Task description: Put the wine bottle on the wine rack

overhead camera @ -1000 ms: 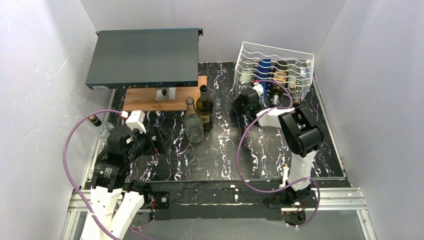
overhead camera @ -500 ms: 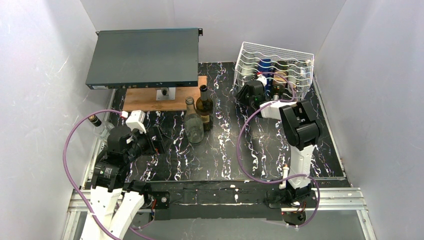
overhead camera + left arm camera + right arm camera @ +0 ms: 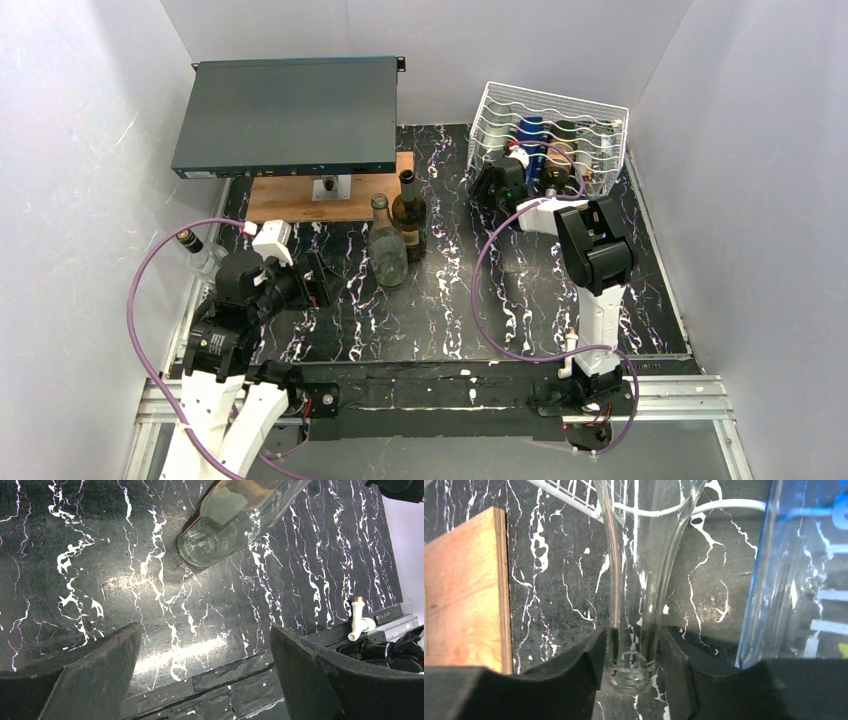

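The white wire wine rack (image 3: 548,122) stands at the back right and holds several bottles. My right gripper (image 3: 498,178) is at the rack's front left. In the right wrist view the right gripper (image 3: 633,655) is shut on the neck of a clear glass wine bottle (image 3: 644,555). That bottle's body reaches in past the rack's wire (image 3: 724,504), beside a blue bottle (image 3: 794,580). My left gripper (image 3: 318,282) is open and empty low over the table. In its wrist view the left gripper (image 3: 205,630) is short of a standing clear bottle (image 3: 225,520).
A clear bottle (image 3: 387,250) and a dark bottle (image 3: 408,215) stand mid-table. A dark flat metal box (image 3: 285,115) sits on a stand over a wooden board (image 3: 300,200). Another bottle (image 3: 195,245) stands by the left wall. White walls enclose the table.
My right gripper has moved back and slightly left toward the rack, carrying the clear bottle further into it. The left arm has not moved.
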Robot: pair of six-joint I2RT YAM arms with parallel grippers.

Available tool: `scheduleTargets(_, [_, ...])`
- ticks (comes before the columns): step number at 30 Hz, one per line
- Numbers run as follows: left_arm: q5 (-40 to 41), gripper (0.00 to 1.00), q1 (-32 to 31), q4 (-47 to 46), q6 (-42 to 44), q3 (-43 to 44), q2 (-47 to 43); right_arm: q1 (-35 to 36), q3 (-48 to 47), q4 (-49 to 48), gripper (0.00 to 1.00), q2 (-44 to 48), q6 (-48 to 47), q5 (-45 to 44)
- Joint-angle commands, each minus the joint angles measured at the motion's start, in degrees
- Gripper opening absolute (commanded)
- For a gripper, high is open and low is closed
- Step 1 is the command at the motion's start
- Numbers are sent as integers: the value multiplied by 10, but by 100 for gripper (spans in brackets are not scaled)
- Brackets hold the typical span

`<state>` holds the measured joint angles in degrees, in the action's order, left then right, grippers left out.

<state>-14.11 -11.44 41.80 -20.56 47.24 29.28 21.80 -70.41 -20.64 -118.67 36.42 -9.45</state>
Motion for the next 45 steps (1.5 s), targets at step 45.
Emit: scheduleTargets(45, [-5, 99, -2, -4, 5, -4, -39, 242, 34, 170, 90, 406, -99, 74])
